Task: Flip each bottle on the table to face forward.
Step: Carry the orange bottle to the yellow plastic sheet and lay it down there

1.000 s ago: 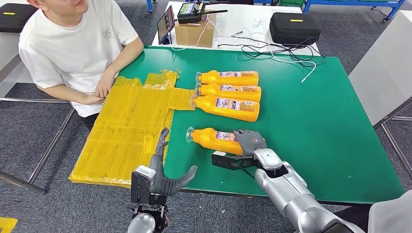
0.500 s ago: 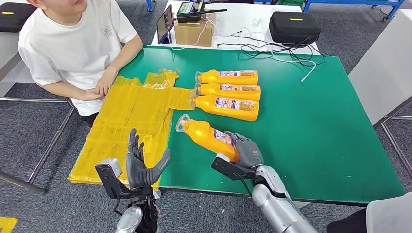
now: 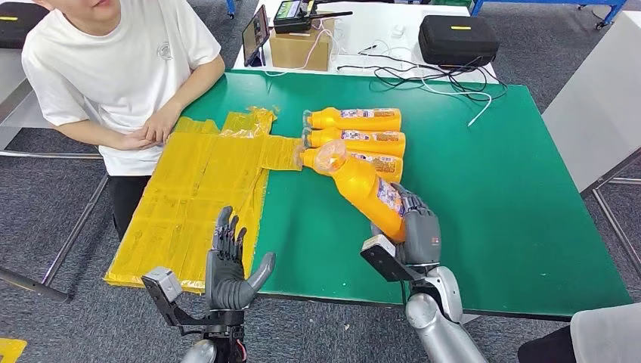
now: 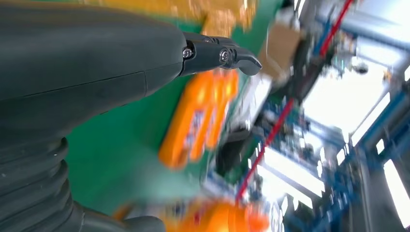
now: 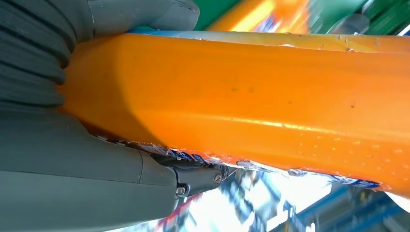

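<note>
Bottle tilted, base gripped in right robot hand

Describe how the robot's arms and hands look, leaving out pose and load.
Both arms are silver metal tubes. The left hand and right hand are dark grey, with a ribbed grey cover at the base of the thumb. A dark camera block sits at each wrist.

You have open green table on the right; three bottles lie close ahead, yellow sheet left.
</note>
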{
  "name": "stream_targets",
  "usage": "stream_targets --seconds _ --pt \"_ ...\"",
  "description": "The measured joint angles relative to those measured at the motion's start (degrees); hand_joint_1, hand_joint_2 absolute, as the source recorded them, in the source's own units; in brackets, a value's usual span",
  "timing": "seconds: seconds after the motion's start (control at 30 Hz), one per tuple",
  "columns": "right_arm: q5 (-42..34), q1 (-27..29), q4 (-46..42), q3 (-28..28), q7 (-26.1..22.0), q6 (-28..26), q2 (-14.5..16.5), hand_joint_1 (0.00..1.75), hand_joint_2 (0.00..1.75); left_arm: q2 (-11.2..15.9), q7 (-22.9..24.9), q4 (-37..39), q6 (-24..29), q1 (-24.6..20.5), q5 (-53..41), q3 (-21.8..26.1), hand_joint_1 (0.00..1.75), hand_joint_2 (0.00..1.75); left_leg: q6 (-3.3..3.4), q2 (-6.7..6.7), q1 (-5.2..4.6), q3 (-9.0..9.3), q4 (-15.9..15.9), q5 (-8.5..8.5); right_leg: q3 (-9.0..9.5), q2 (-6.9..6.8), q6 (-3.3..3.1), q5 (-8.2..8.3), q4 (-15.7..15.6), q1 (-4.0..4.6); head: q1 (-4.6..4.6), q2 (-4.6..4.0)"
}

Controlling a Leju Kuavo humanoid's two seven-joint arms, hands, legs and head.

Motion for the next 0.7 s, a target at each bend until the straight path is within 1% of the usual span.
stream_targets --seconds 0.1,0.2,0.3,0.4,0.7 --pt "-2.6 1.4 -0.9 2.2 -2.5 5.0 1.9 1.75 1.75 0.9 2.3 -0.4 -2.5 -0.2 2.5 -1.7 0.0 1.75 -0.01 0.0 0.09 -0.01 0.0 0.01 -0.02 0.0 -0.01 -0.01 0.0 0.1 0.01 0.0" --pt "-4.3 2.9 -0.9 6.6 -5.3 7.2 3.6 1.75 1.75 1.5 4.6 -0.1 -2.5 -0.7 4.5 -2.5 0.0 1.75 -0.02 0.02 0.14 -0.01 0.0 0.01 -0.03 0.0 -0.02 -0.01 0.0 0.15 0.01 0.0" --pt "-5.9 3.9 -0.9 10.9 -7.3 7.6 4.8 1.75 1.75 1.8 5.2 0.0 -2.6 -1.0 5.2 -3.1 0.0 1.75 -0.02 0.0 0.14 -0.03 0.0 0.02 -0.04 0.0 -0.02 -0.01 0.0 0.15 0.01 0.0" --pt "-7.1 4.2 -0.9 13.9 -8.3 7.6 5.5 1.75 1.75 2.0 5.2 0.1 -2.8 -1.2 5.4 -3.6 0.0 1.75 -0.02 0.0 0.12 -0.06 0.0 0.02 -0.04 0.0 -0.02 -0.01 0.0 0.11 0.02 0.01" --pt "-9.2 3.0 -0.3 19.2 -10.1 8.5 6.4 1.75 1.75 2.1 5.3 0.0 -4.4 -1.8 6.5 -3.8 0.0 1.75 -0.02 0.0 0.05 -0.06 0.0 0.02 -0.04 0.0 -0.01 0.0 0.0 0.04 0.02 0.01"
